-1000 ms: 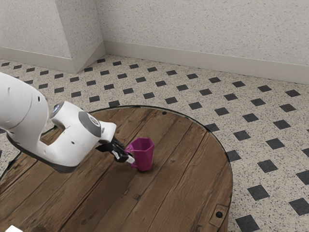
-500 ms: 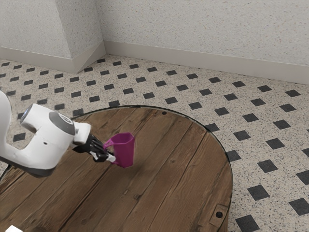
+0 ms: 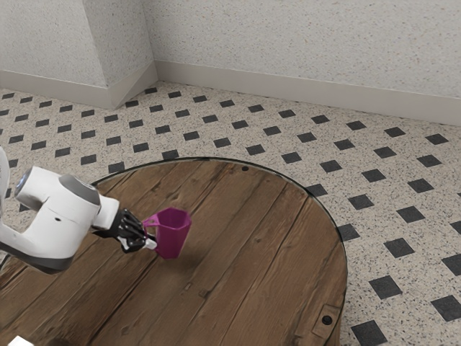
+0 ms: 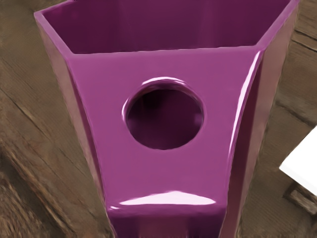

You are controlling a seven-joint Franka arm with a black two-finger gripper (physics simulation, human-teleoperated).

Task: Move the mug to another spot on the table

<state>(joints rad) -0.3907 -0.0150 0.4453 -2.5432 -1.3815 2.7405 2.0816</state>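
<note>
A magenta angular mug (image 3: 171,232) stands upright over the round wooden table (image 3: 245,252), toward the exterior view's left of its middle. My black gripper (image 3: 146,236) is shut on the mug's flat handle, at the side facing the arm. In the wrist view the mug (image 4: 163,124) sits right under my hand, its handle plate with a round hole facing the camera and its open rim beyond. I cannot tell whether its base touches the wood.
The table's rim (image 3: 338,252) curves round at the exterior view's right, with a checkered floor (image 3: 374,173) below and beyond. A white object (image 4: 303,161) lies on the wood close beside the mug in the wrist view.
My arm has pulled back toward the exterior view's left over the last second, carrying the mug with it from near the table's middle and slightly toward the front.
</note>
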